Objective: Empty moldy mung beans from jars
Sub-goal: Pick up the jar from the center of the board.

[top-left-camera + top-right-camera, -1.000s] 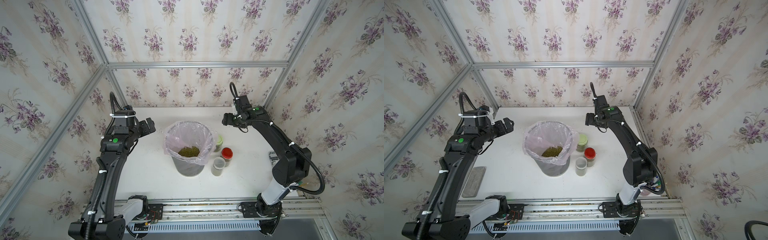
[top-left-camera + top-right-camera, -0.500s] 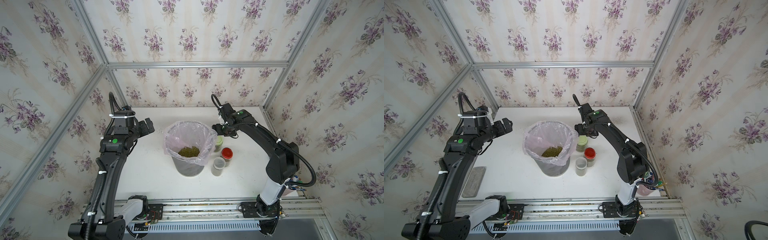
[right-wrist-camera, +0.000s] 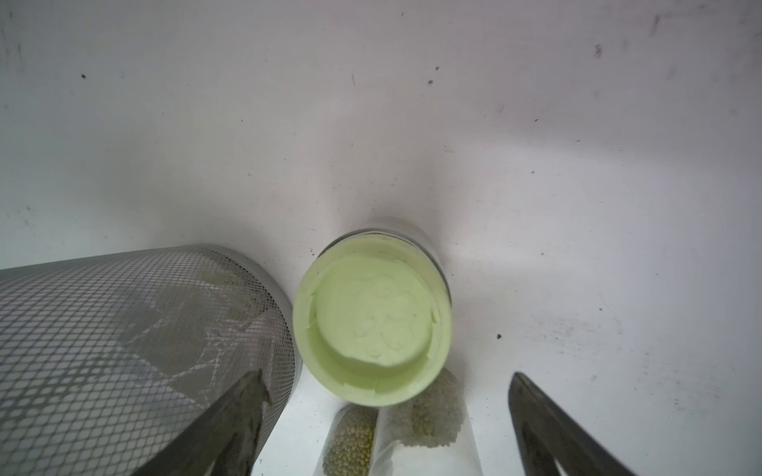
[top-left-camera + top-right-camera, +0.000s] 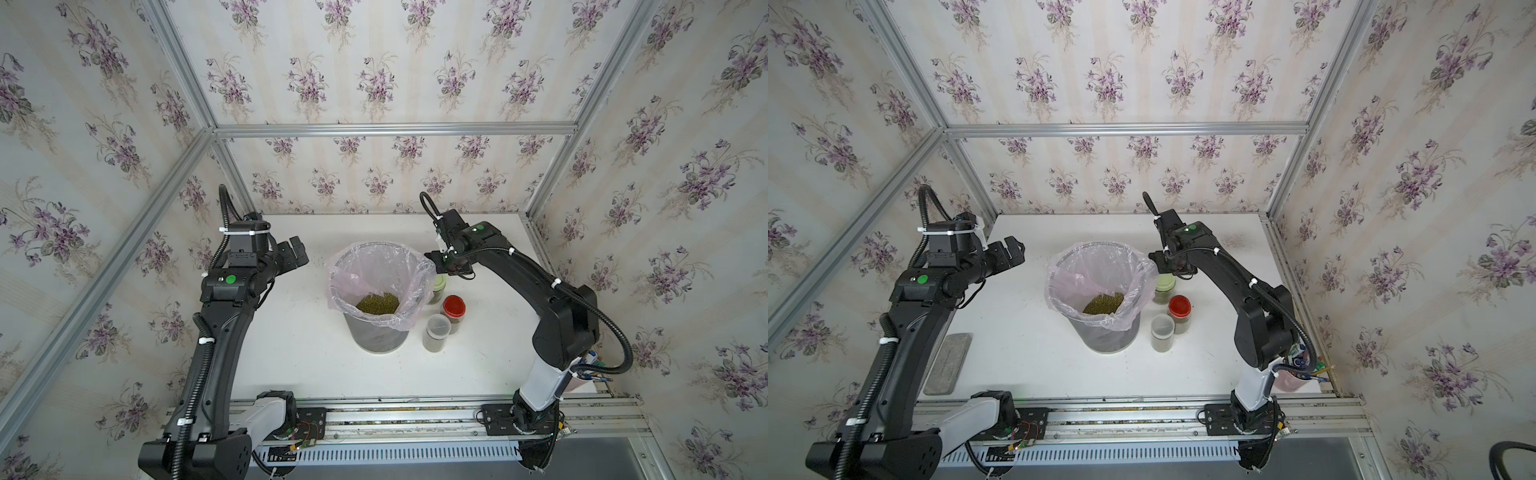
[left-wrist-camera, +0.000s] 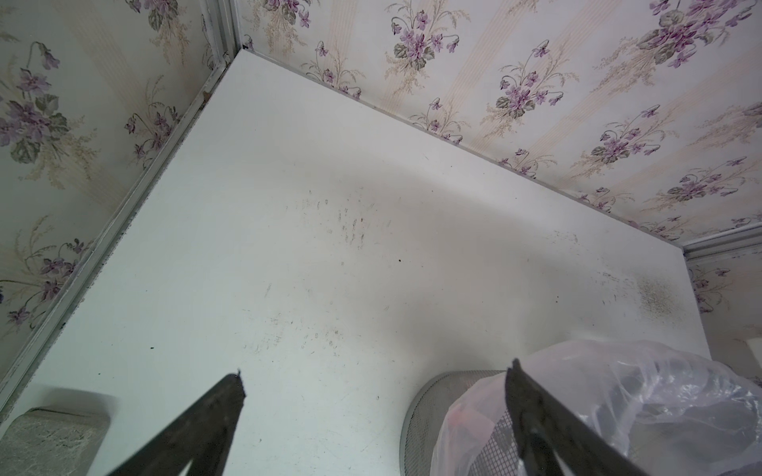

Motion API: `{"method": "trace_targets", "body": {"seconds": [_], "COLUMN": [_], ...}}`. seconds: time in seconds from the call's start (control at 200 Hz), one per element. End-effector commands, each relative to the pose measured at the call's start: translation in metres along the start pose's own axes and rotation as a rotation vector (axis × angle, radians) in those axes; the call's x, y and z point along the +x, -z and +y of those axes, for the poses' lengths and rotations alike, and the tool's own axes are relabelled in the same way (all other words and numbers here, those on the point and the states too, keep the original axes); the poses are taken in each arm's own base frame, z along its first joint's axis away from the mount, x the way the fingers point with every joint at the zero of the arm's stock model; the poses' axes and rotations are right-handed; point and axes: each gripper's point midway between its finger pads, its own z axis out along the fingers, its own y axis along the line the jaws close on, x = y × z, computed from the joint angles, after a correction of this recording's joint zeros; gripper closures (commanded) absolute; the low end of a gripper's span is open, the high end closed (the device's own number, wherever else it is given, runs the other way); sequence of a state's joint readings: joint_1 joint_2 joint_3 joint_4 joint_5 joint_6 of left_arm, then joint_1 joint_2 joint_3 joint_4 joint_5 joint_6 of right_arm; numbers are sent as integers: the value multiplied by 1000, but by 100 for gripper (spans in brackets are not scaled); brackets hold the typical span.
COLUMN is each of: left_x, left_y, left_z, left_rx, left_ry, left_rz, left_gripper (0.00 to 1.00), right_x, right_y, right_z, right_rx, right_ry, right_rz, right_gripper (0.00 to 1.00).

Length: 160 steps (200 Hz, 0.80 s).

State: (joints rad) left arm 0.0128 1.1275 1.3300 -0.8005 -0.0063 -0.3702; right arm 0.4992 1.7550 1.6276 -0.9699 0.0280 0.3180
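Green-lidded jar beneath right claw

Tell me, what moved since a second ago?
The right pincer swung sideways toward the bin and now hangs open just above the green-lidded jar, holding nothing. The left pincer, the bin, the beans in it and all three jars stayed put.

walls cream-striped, purple flowers | table white | bin grey mesh | liner pink | beans olive-green | red lid | white lid | pale green lid | arms black
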Motion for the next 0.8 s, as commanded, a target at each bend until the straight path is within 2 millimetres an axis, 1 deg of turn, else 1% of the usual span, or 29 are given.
{"method": "trace_targets", "body": {"seconds": [0.0,0.03,0.14,0.33,0.365,0.425,0.44,0.455,0.5,0.635,0.679,0.794], "left_x": [0,0,1,3,3,4,5,5,5,5,5,5], "left_y": [-1,-1,-2,-4,-4,-6,-6,-6,-7,-5,-5,-6], "left_z": [0,0,1,1,1,1,1,1,2,5,6,6], "left_rx": [3,2,0,0,2,2,3,3,0,-17,-21,-25], "left_ry": [6,6,10,19,21,25,26,26,27,26,27,26], "left_rz": [3,4,8,16,19,26,28,29,31,26,25,26], "left_gripper": [1,1,1,1,1,1,1,1,1,1,1,1], "right_x": [-2,1,21,67,75,89,93,99,111,137,144,153], "right_y": [23,28,44,77,83,89,89,89,88,82,81,80], "right_z": [-22,-25,-36,-47,-44,-36,-35,-25,-14,9,14,12], "right_rx": [80,90,118,84,67,33,28,9,-18,-70,-90,-92], "right_ry": [-48,-52,-81,-149,-150,-145,-150,-122,-107,-83,-84,-105], "right_rz": [-48,-50,-26,-23,-21,-8,0,11,36,89,102,105], "right_gripper": [10,10,11,12,12,13,13,13,14,15,15,18]}}
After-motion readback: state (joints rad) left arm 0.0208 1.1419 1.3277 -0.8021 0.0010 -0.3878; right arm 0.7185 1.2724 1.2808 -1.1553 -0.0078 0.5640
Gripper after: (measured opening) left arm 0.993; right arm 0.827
